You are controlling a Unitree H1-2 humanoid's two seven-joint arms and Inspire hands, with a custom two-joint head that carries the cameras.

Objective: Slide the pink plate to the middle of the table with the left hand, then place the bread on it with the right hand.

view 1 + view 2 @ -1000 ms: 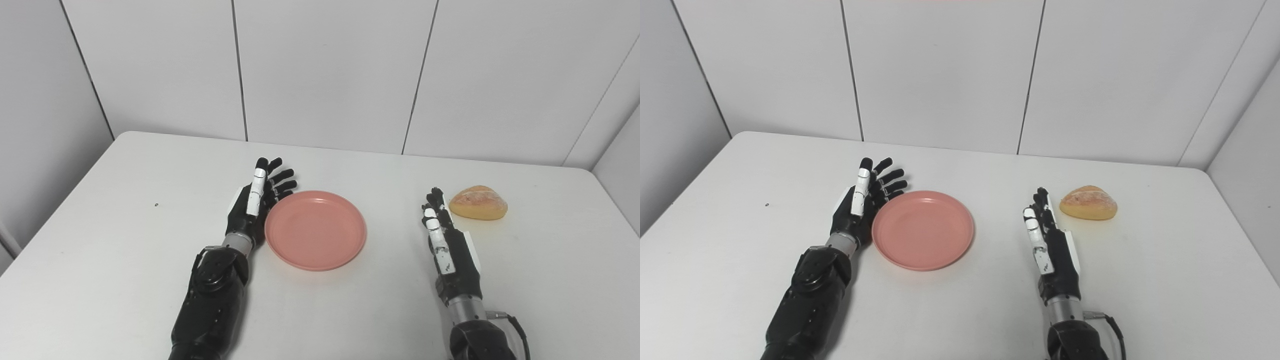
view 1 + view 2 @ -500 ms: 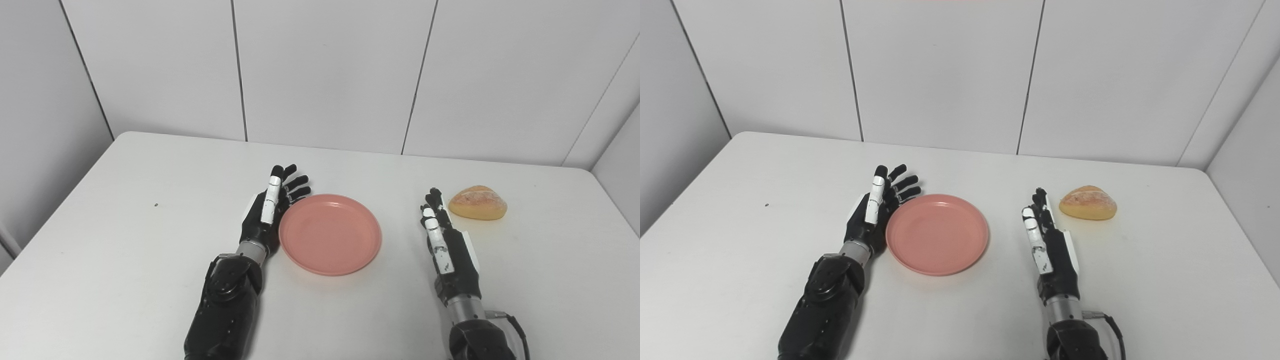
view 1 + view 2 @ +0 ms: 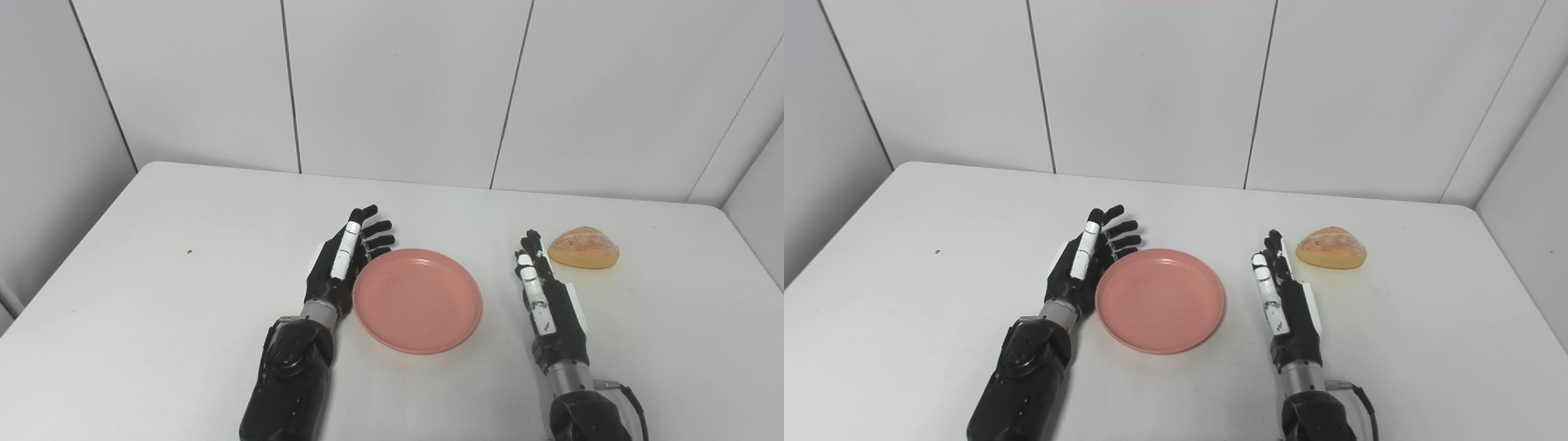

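Rightward since 1 s ago, left hand (image 3: 343,269) pushes pink plate (image 3: 418,300).

both hands (image 3: 340,269) (image 3: 548,300) open, left fingers (image 3: 367,236) spread

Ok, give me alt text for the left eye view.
The robot's left hand, open, rests against the left rim of an empty pink plate on a white table. The right hand, also open, lies just short of the bread at the far right.

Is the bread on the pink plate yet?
No, the bread lies on the bare table to the right of the right hand, and the pink plate holds nothing.
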